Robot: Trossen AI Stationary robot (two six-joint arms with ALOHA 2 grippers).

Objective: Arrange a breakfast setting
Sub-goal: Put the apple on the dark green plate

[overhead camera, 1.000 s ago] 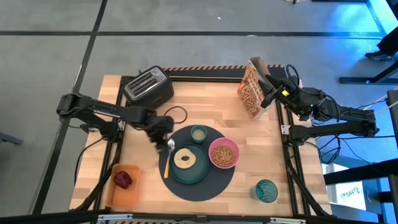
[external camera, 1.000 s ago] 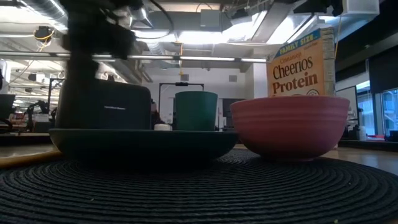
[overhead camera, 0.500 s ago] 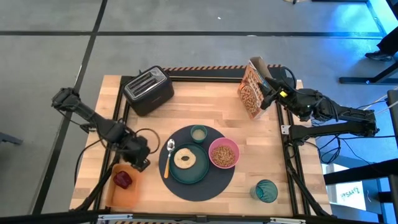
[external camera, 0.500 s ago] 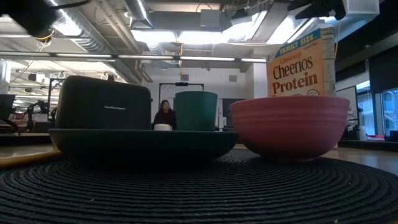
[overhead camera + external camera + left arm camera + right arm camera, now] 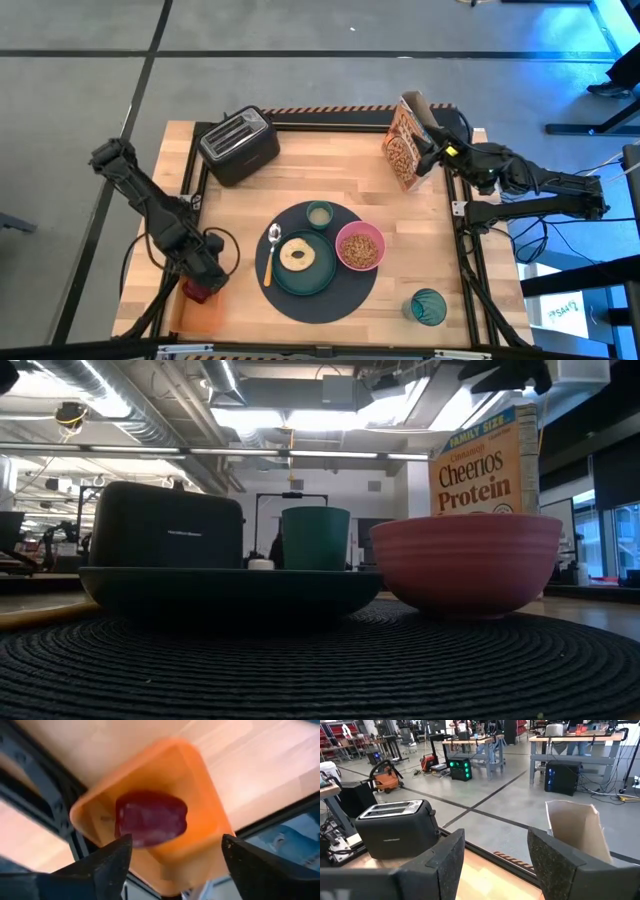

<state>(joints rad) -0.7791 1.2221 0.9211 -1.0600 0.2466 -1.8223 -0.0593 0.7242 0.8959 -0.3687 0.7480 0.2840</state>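
Your left hand point(image 5: 172, 857) hung over the flat orange tray point(image 5: 205, 312) at the counter's point(image 5: 330, 180) near left corner, fingers spread wide to either side of the red apple point(image 5: 151, 817), which lay in the tray ungripped. Your right hand point(image 5: 495, 857) waited at the far right of the counter beside the upright cereal box point(image 5: 403, 146), fingers apart and holding nothing. On the round dark mat point(image 5: 345, 296) at the counter's middle you had: the teal plate point(image 5: 318, 279) carrying the bagel point(image 5: 297, 254); the pink bowl point(image 5: 360, 247), filled with cereal, just beside the plate on its right; the small teal cup point(image 5: 319, 214) at the mat's far edge; and the orange-handled spoon point(image 5: 270, 252) lying along the plate's left rim, bowl end pointing away. The teal tumbler point(image 5: 428, 306) stood off the mat, well apart, near the counter's near right corner. The black toaster point(image 5: 238, 146) sat at the far left corner.
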